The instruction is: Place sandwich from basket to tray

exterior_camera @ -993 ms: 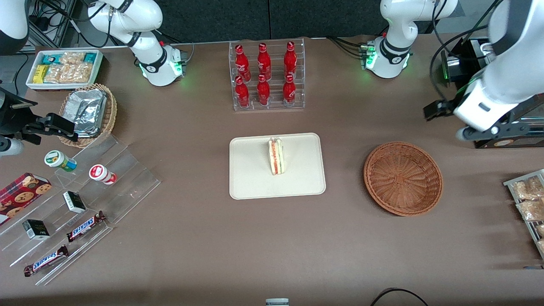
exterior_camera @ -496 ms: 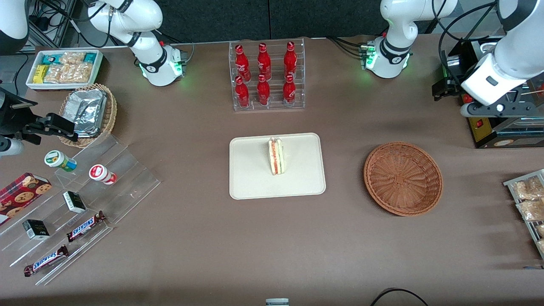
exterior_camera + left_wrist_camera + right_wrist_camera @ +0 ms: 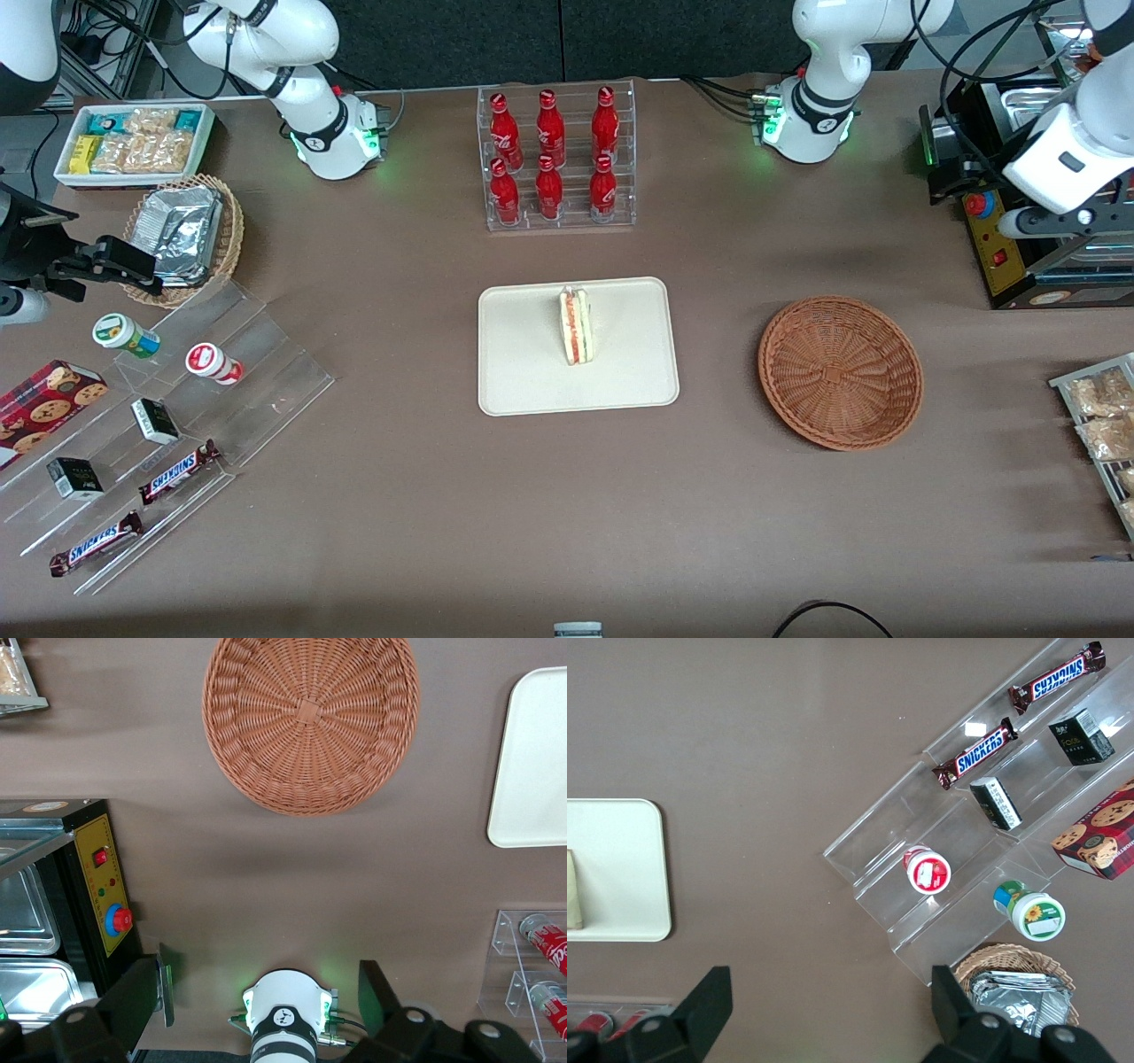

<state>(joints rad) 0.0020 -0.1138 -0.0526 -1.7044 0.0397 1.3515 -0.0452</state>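
Note:
The sandwich (image 3: 576, 325) stands on its edge on the cream tray (image 3: 523, 372), in the half of the tray farther from the front camera. The reddish-brown wicker basket (image 3: 840, 372) sits beside the tray toward the working arm's end and holds nothing. My left gripper (image 3: 943, 173) hangs high over the black appliance, farther from the camera than the basket and well apart from it. In the left wrist view the gripper (image 3: 266, 974) is open, with its fingers (image 3: 164, 979) wide apart and nothing between them. The basket (image 3: 310, 718) and a corner of the tray (image 3: 532, 753) also show there.
A clear rack of red bottles (image 3: 556, 158) stands just past the tray, farther from the camera. A black appliance with a red button (image 3: 1019, 239) and a rack of snack bags (image 3: 1099, 425) sit at the working arm's end. Acrylic steps with snacks (image 3: 159, 416), a foil-packet basket (image 3: 186, 235) and a white snack box (image 3: 133, 142) lie toward the parked arm's end.
My left arm has drawn back from the basket, moving farther from the camera and toward the appliance at its end of the table. The sandwich, tray and basket have not moved.

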